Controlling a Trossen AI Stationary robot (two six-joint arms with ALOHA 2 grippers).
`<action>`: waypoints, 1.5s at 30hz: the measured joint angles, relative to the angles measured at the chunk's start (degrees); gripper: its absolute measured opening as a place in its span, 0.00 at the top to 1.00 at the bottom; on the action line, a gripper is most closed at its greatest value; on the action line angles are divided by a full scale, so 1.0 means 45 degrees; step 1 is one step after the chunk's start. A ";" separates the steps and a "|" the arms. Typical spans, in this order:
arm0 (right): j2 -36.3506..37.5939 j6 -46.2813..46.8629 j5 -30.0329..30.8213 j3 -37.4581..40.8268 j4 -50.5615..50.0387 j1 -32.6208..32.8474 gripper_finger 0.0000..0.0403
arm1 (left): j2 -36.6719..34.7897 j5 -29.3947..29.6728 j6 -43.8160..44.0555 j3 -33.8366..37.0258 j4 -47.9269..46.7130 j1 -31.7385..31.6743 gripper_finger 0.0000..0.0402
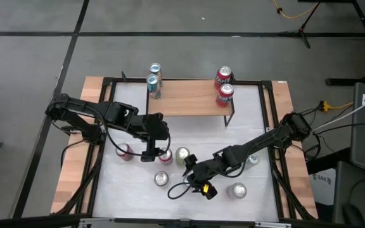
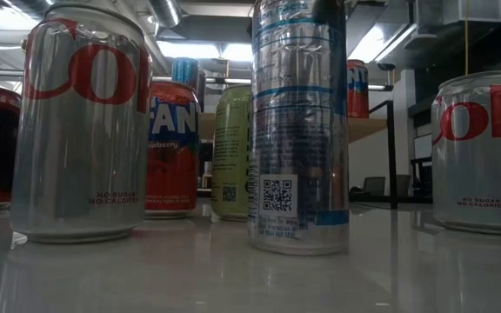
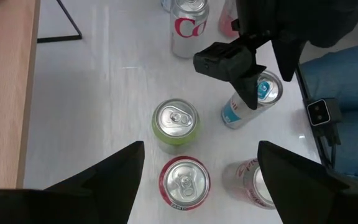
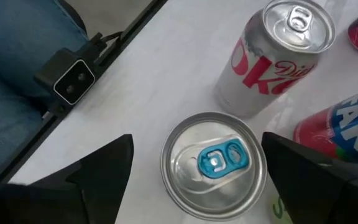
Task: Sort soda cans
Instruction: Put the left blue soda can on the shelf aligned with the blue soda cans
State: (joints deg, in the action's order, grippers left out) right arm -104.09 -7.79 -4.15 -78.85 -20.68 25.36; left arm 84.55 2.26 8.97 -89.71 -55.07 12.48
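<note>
A: Items on wooden shelf at far side of table?
B: Two light-blue cans at its left end, two red cans at its right end, all upright.
A: Loose stock on white tabletop?
B: Upright, mid-table: red Fanta can, yellow-green can just beside it, Diet Coke can, blue-tabbed can. More silver-topped cans nearer right edge and front. Exact count not clear.
A: Left gripper?
B: Over red Fanta can, fingers spread wide to either side of it, nothing clamped.
A: Right gripper?
B: Directly above blue-tabbed can, jaws wide apart and flanking can top; contact not discernible, no grip seen.
A: Beyond table?
B: Blue-jeaned leg of a person alongside table edge, small black camera block on frame rail.
</note>
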 joint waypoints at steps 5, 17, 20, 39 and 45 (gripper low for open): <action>-0.0078 0.0000 0.0006 0.0000 0.0022 0.0003 0.15 | 0.0000 -0.0005 0.0010 0.0000 0.0016 0.0237 0.24; -0.0238 -0.0044 -0.0178 0.0004 -0.0110 0.0024 0.15 | -0.0005 -0.0006 0.0023 0.0000 0.0087 0.0610 0.24; -0.0238 -0.0049 -0.0178 0.0266 0.0120 0.0024 0.15 | -0.0005 -0.0005 0.0019 0.0000 0.0087 0.0605 0.24; -0.0238 0.0258 0.0006 0.0381 0.0149 0.0019 0.47 | -0.0536 0.0324 0.0008 0.0005 0.0052 0.0595 0.24; -0.0238 0.0730 0.0701 -0.1078 -0.2022 0.0024 0.44 | -0.1628 0.2041 0.0311 0.0005 -0.0185 0.0595 0.24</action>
State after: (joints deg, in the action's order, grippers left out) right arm -105.16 -4.51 -0.99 -83.70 -29.78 25.47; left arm 77.23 11.45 10.37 -89.69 -55.90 15.16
